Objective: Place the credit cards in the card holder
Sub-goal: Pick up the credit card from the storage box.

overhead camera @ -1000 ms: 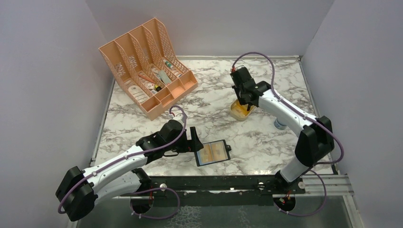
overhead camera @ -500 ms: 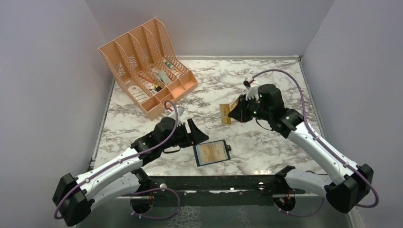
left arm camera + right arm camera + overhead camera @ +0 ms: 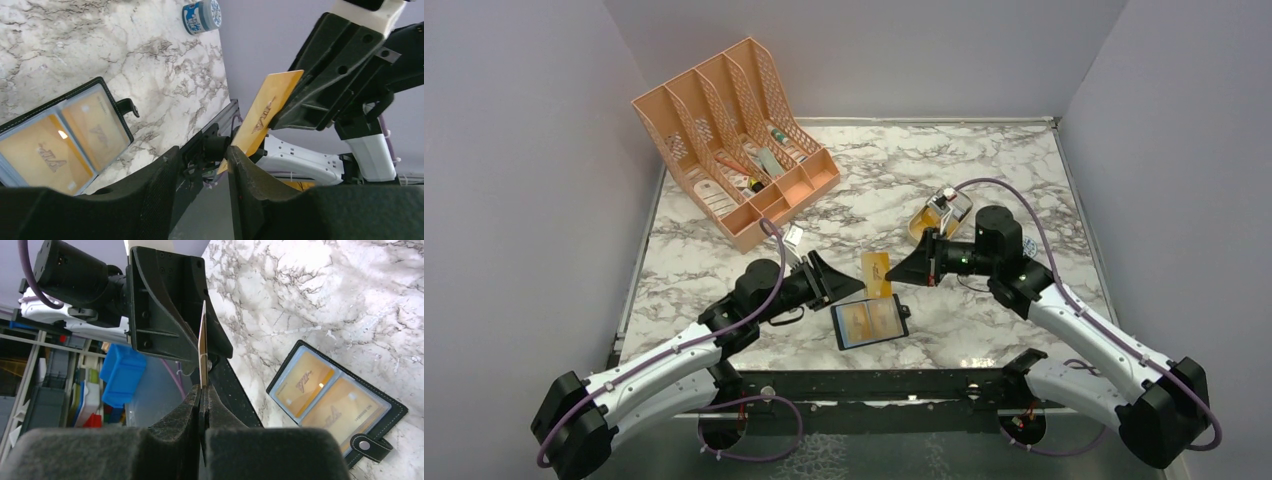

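The black card holder (image 3: 871, 322) lies open on the marble near the front edge, with two tan-orange cards in its clear slots. It also shows in the left wrist view (image 3: 65, 140) and the right wrist view (image 3: 335, 395). My right gripper (image 3: 891, 277) is shut on a tan-orange credit card (image 3: 876, 271) and holds it upright above the holder. The card shows edge-on in the right wrist view (image 3: 202, 345). My left gripper (image 3: 846, 283) is open and empty, facing the card (image 3: 265, 112) at close range. Whether it touches the card I cannot tell.
A gold oval tin (image 3: 939, 215) stands open behind the right arm. A peach desk organiser (image 3: 734, 140) with small items fills the back left. A small blue-and-white tub (image 3: 201, 15) sits on the marble to the right. Grey walls close the sides.
My right arm has swung from the gold tin to the front centre, carrying the orange card. My left gripper has lifted off the holder's edge and turned toward the card.
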